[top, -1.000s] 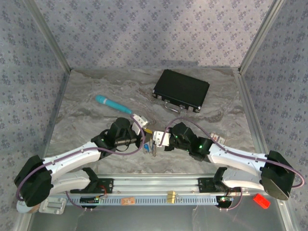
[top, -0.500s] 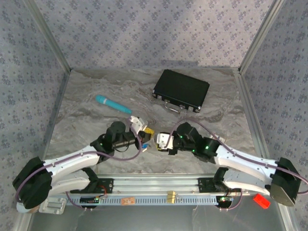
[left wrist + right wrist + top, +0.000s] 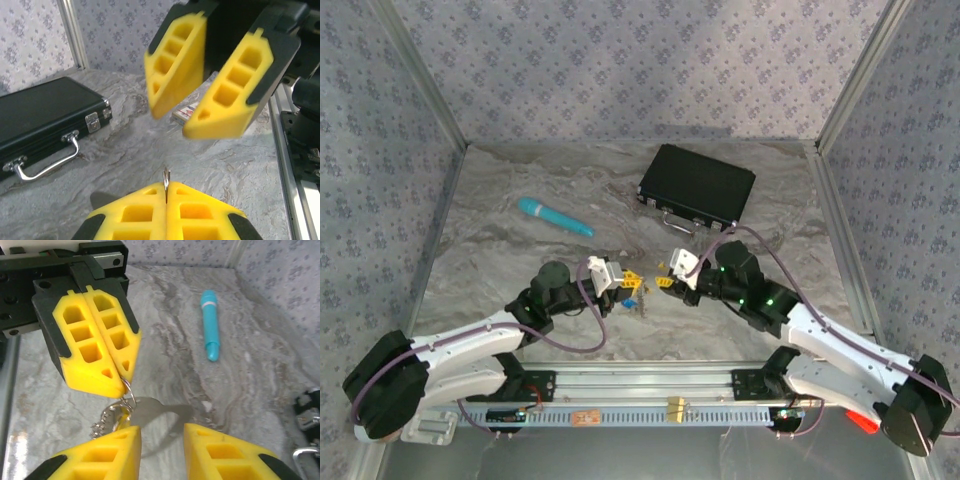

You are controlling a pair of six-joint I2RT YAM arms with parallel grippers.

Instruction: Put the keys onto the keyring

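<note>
**While the left claw [image 3: 628, 282] clenches the keyring [image 3: 166, 179], the right claw [image 3: 666, 282] stands released**

From above, the two claws meet tip to tip over the near middle of the marbled desk [image 3: 520, 260]. The keys [image 3: 632, 299] dangle just below them. A teal pen [image 3: 554, 216] and a black case [image 3: 697, 187] lie well apart, farther back.

The left wrist view has its own yellow fingers [image 3: 135, 215] pressed together on the keyring, a thin silvery ring seen edge-on. The right claw's fingers are spread just beyond it.

The right wrist view has its own fingers apart. The ring hangs from the left claw's shut tips, with a silvery key blade [image 3: 167, 411] and a short chain [image 3: 102, 421] below it.
</note>
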